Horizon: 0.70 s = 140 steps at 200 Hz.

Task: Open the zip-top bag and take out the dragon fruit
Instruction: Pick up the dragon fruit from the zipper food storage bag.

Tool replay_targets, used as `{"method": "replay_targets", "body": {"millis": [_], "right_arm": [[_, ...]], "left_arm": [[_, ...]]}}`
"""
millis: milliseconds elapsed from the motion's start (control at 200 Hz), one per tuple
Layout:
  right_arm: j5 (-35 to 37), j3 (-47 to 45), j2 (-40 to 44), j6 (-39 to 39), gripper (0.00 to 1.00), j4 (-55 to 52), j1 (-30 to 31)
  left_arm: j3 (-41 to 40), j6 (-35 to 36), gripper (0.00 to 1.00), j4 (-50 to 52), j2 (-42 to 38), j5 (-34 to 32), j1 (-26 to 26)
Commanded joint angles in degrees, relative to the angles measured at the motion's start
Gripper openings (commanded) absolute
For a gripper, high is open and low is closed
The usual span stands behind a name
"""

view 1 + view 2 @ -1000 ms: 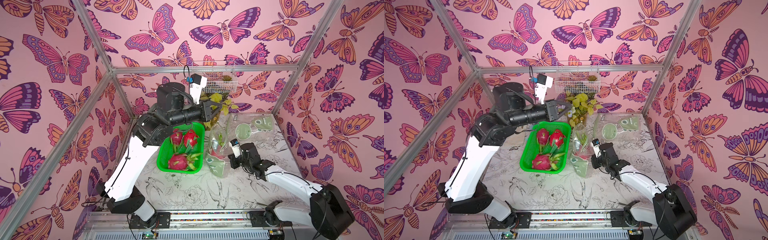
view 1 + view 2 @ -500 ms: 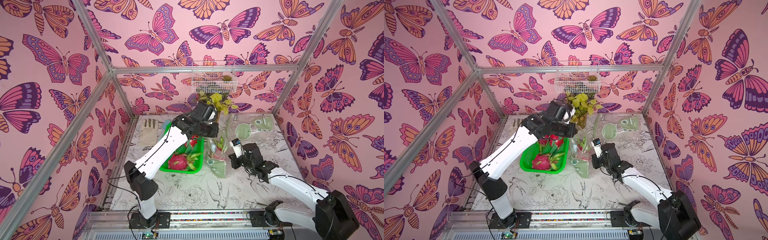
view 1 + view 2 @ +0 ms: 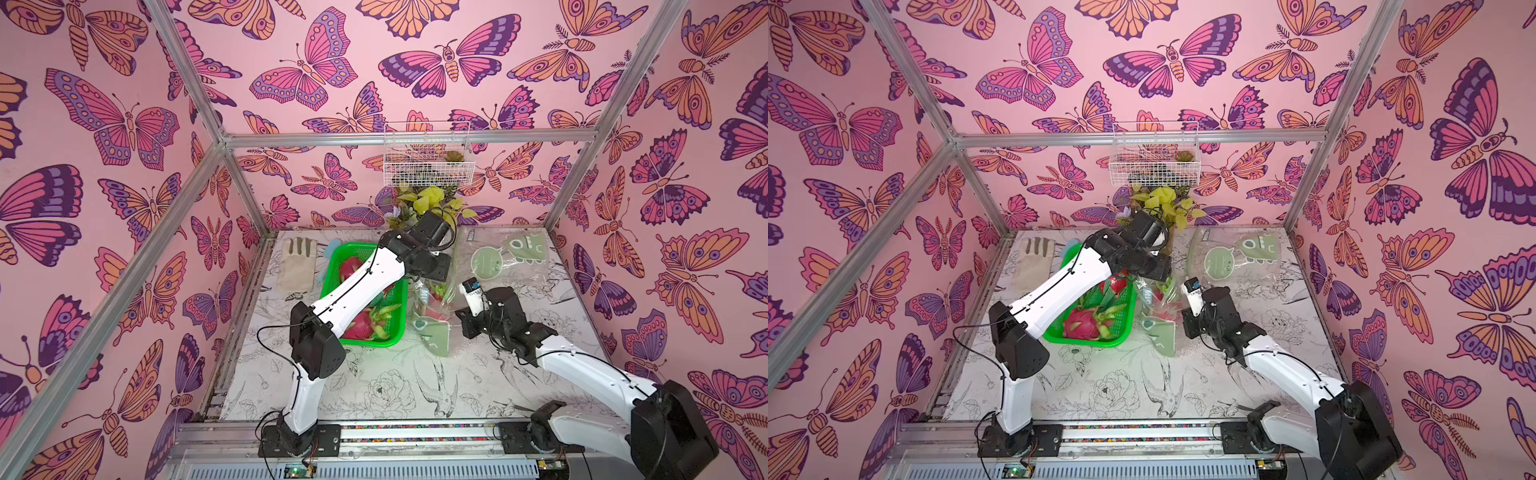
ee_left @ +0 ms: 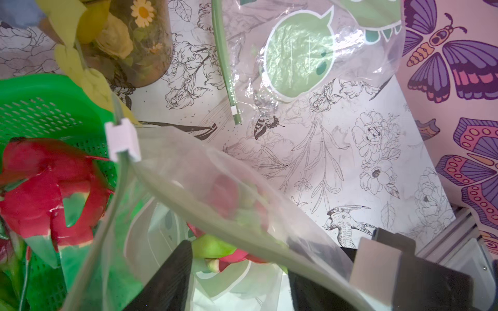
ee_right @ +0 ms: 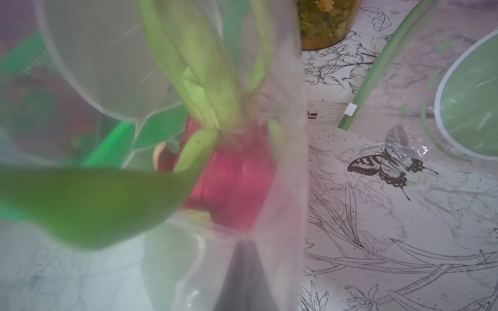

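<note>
Film of crinkly zip-top bag (image 3: 434, 338) sits pinched in right end effector (image 5: 242, 253); left end effector (image 4: 277, 264) gapes.

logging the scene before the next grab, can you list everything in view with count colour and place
dragon fruit: four, pink-red with green scales, three in the basket (partly hidden), one inside the upright bag
basket: one, green, left-middle of the table
upright zip-top bag: one, clear with green print, beside the basket
flat zip-top bag: one, clear with green print, back right, looks empty
glove: one, beige, back left
flower jar: one, brownish with yellow-green leaves, back middle
wire basket: one, white, on the back wall
table: one, white with black line drawings
left gripper: one, black, open at the upright bag's mouth
right gripper: one, black, shut on the upright bag's side
</note>
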State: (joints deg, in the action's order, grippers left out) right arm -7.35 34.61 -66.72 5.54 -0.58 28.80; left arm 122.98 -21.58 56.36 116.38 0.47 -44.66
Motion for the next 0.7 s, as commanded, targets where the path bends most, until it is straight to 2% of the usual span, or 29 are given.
{"method": "replay_targets", "body": {"millis": [0,75,160,461,596,696], "right_arm": [[-0.32,-0.43,1.16,-1.02,0.0,0.54,0.03],[-0.33,-0.59,1.31,-1.06,0.0,0.49,0.03],[-0.06,-0.93,1.24,-0.98,0.0,1.04,0.03],[-0.02,-0.63,0.77,-0.84,0.0,1.2,0.03],[0.02,-0.59,0.67,-0.75,0.0,1.19,0.03],[0.33,-0.67,0.77,-0.79,0.0,1.13,0.03]], "left_arm": [[0.29,0.97,0.66,2.88,1.78,-4.88,-0.5],[-0.69,1.58,0.72,3.04,2.02,-6.34,-0.82],[-0.99,2.14,0.74,3.06,2.71,-5.13,-0.78],[1.53,4.07,0.77,2.79,7.06,4.05,-1.48],[2.22,4.34,0.77,2.31,8.28,4.25,-1.65],[2.24,4.1,0.71,1.75,9.27,3.42,-1.57]]}}
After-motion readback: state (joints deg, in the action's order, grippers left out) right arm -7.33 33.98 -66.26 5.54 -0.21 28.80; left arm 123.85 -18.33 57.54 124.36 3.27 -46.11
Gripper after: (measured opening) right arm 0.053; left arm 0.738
